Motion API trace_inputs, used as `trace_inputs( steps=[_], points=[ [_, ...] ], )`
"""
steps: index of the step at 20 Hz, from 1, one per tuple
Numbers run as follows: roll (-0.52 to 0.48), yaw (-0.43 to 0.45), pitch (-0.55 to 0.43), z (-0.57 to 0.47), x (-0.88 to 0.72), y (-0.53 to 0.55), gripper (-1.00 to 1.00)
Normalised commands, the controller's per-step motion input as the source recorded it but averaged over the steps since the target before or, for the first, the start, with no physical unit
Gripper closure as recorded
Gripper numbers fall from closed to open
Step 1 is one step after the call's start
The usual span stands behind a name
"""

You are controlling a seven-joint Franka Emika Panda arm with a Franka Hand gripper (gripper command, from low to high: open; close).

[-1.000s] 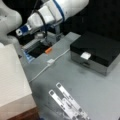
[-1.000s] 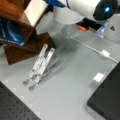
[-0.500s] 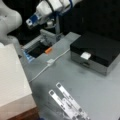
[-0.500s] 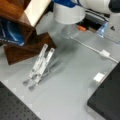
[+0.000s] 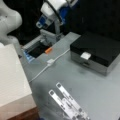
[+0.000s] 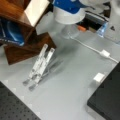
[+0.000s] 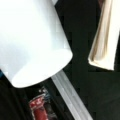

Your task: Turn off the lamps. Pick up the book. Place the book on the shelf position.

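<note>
Grey, matt tabletop (image 5: 82,85) is seen in both front views, with near-black surroundings behind it. In a front view, one large white book (image 5: 12,80) lies flat at the left edge, resting on a reddish-brown wooden block (image 5: 25,115) of which only a sliver shows beneath it. One silver metal rack (image 5: 68,103) with two long slotted arms lies on the table near the bottom. One white cable (image 5: 43,68) with a small inline switch runs across the middle, and one small orange item (image 5: 48,50) sits beside a dark recess at the table's far edge. One black-topped silver box (image 5: 96,51) stands at the right, with one small white square on its lid.

The arm's white and blue body (image 5: 53,8) is held high above the far edge of the table; its gripper cannot be made out there, so how far it is open cannot be told, and nothing is seen held.

In a front view, the brown wooden shelf position (image 6: 25,47) is found at the upper left, with the book (image 6: 36,10) tilted on top of it. The rack (image 6: 40,66) stands just right of it, the cable (image 6: 90,47) further right, and the black box (image 6: 110,97) at the lower right corner.

In the wrist view, one large white rounded shape (image 7: 30,40) fills the left, and page edges of the book (image 7: 105,37) are shown at the upper right.
</note>
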Motion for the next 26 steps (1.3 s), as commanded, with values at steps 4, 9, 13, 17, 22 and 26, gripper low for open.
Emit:
trace_inputs(
  steps=[4, 9, 13, 17, 22, 26],
  points=[
    [0.515, -0.327, -0.204, -0.09, 0.27, 0.18, -1.0],
    [0.598, -0.282, -0.294, -0.16, 0.15, 0.07, -1.0],
    [0.621, -0.225, -0.399, -0.24, -0.04, -0.01, -1.0],
    [0.514, -0.151, -0.464, -0.3, -0.18, -0.08, -1.0],
    [0.337, -0.064, -0.414, -0.24, -0.28, -0.02, -1.0],
    [0.153, -0.065, -0.357, -0.19, -0.27, 0.11, -1.0]
  ],
)
